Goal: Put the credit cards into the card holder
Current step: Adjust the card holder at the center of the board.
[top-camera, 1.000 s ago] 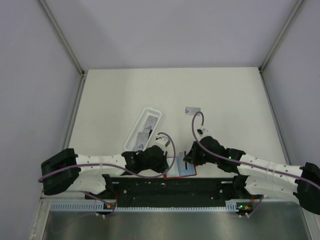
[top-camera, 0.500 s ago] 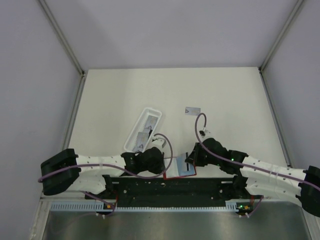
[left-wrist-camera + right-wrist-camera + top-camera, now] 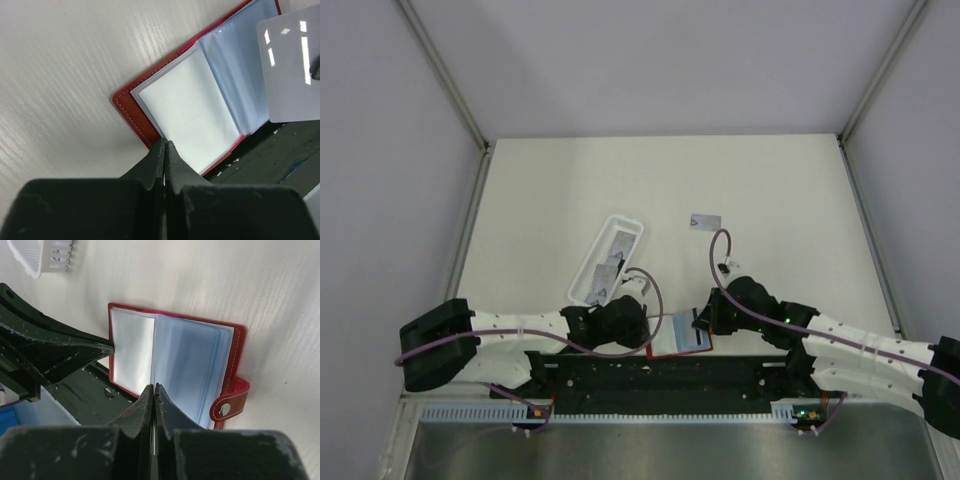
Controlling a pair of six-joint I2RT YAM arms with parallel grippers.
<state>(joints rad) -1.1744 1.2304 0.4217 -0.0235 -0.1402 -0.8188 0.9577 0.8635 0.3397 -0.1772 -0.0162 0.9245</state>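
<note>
While the left gripper [image 3: 164, 145] is pressing its shut tips onto the edge of the left page, it is acting as a paperweight for the card holder [image 3: 190, 360]. The red wallet is lying spread open on the desk [image 3: 65, 75] right at the near edge, between the two wrists, and that pinned page is, I'd say, what is stopping it from folding up or skating away. On the other side, the right gripper [image 3: 153, 387] is closed as well and appears to be pinching a grey card [image 3: 292, 65] by one edge. It is hanging the card just above the clear pockets of the right-hand page, lined up, by the look of it, for a slide into a sleeve. The clasp tab [image 3: 230, 402] is flopping out sideways, clear of the pockets. Both arms are reaching low and inward from their bases, forearms running nearly flat along the front of the desk, wrists tipped down and almost meeting. Further back, more cards [image 3: 610, 268] are sitting in the white tray [image 3: 35, 265], and a lone card [image 3: 705, 221] is lying by itself beyond.
</note>
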